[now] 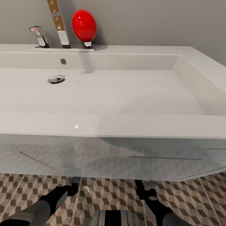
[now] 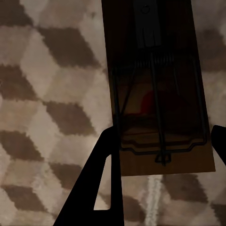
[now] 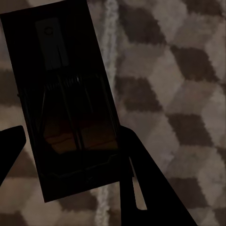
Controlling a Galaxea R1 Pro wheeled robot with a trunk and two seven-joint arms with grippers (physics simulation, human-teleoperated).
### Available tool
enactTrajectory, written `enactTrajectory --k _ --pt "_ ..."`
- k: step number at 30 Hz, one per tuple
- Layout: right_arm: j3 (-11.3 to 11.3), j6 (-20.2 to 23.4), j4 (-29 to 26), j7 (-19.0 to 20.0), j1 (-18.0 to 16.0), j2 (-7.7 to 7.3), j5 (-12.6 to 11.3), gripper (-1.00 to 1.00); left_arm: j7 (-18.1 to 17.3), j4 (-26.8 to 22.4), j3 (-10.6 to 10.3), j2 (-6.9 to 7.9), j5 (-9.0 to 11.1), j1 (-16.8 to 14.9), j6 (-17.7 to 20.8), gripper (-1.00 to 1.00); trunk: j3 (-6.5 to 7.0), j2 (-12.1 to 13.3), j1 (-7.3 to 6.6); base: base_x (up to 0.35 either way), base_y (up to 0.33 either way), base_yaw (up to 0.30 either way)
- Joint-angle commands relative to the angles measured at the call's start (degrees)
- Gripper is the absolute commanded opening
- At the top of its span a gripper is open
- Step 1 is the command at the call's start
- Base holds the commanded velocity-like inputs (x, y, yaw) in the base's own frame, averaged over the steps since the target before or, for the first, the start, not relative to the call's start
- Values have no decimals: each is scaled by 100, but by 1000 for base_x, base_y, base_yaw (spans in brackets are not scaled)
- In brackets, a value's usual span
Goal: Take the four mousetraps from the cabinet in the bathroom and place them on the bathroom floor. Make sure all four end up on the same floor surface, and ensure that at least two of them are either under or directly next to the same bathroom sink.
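Left wrist view: 1 mousetrap [image 2: 157, 89] is lying flat with its long axis running away from the camera, along the line of the gripper fingers. Its wire bar end is sitting nearest the camera and its dark metal plate at the far end. The left gripper [image 2: 165, 155] is spreading its 2 fingers [image 2: 101, 174] just wider than the board; whether they are touching the board's edges I cannot tell, so I cannot tell if this gripper is grasping or released. The board's near end is sitting between the fingers.

Right wrist view: a second mousetrap [image 3: 68, 99], heavily shadowed, is pointing away from the camera with a slight tilt off the finger line. The right gripper [image 3: 70, 155] is flanking its near end, and whether it is clamping I cannot tell.

The patterned floor [image 2: 47, 94] is showing behind both boards.

Head view: both arms are reaching down in front of the white sink [image 1: 113, 94], over the floor below its vanity [image 1: 125, 163].
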Motion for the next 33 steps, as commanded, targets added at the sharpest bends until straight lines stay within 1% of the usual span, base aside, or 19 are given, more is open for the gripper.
enactTrajectory --k 1,33 --pt "-28 -14 7 -14 -2 3 59 -100 27 -15 -48 3 55 2 29 -100 -3 -1 -1 0 0 0" --pt "-34 -14 8 -14 -2 -6 56 -100 27 -33 -44 2 39 -5 -11 -100 -3 -1 -1 0 0 0"
